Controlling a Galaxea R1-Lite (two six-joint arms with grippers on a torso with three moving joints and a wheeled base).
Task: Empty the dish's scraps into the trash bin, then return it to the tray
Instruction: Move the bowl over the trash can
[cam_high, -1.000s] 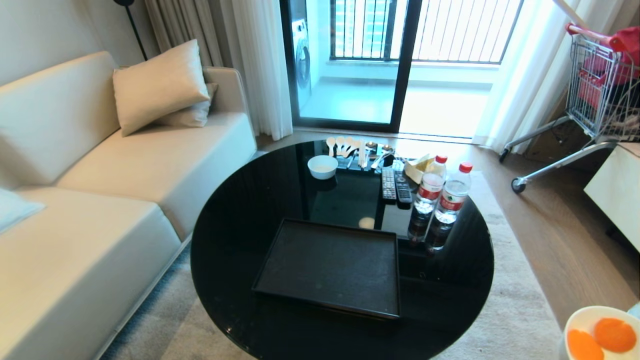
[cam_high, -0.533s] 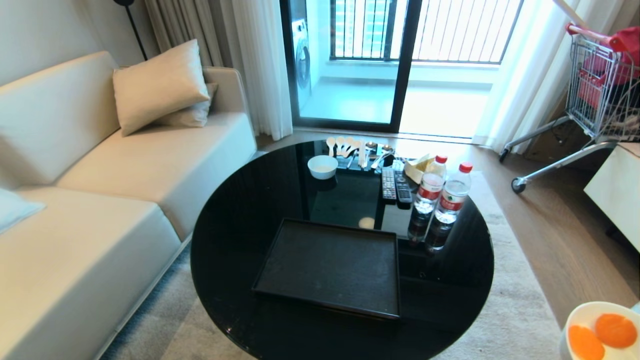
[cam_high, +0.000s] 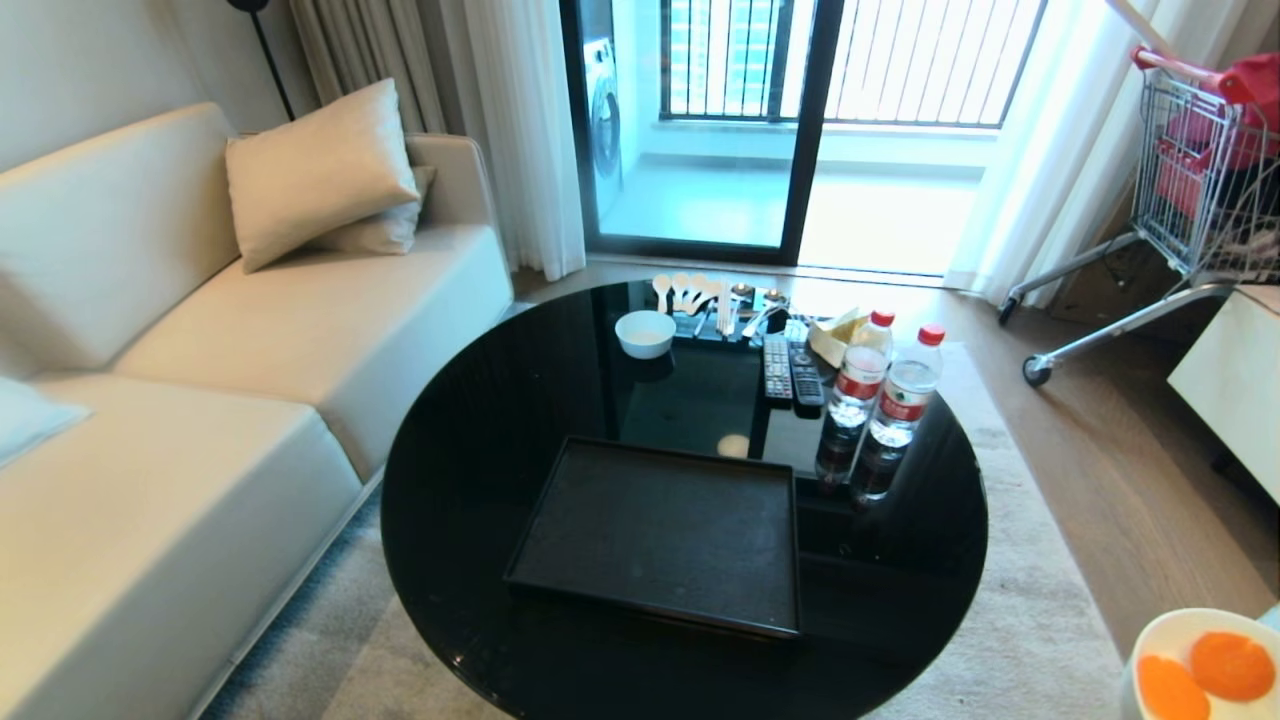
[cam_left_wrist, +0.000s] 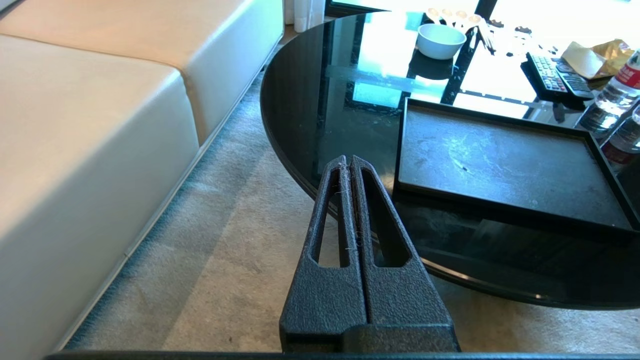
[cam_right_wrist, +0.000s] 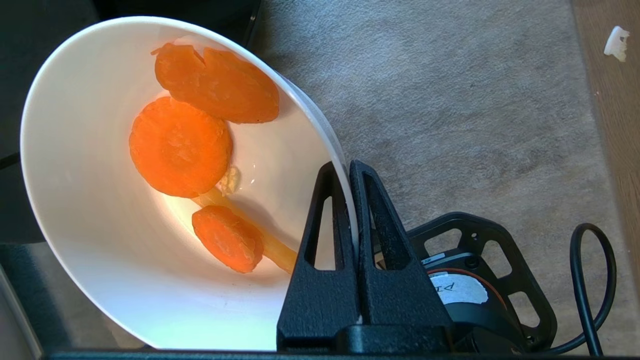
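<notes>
We see the right gripper (cam_right_wrist: 349, 172) pinching the dish (cam_right_wrist: 100, 260) by its rim, one finger inside and one outside, a hold that leaves the scraps (cam_right_wrist: 180, 147) free to slide when tipped. The dish hangs over carpet, well apart from the vacated tray (cam_high: 660, 535). The left gripper (cam_left_wrist: 348, 165) idles, pressed together; no bin is visible.

Legible markings: none confirmed.
You will find red labels on the water bottles (cam_high: 890, 385), their print unreadable.
</notes>
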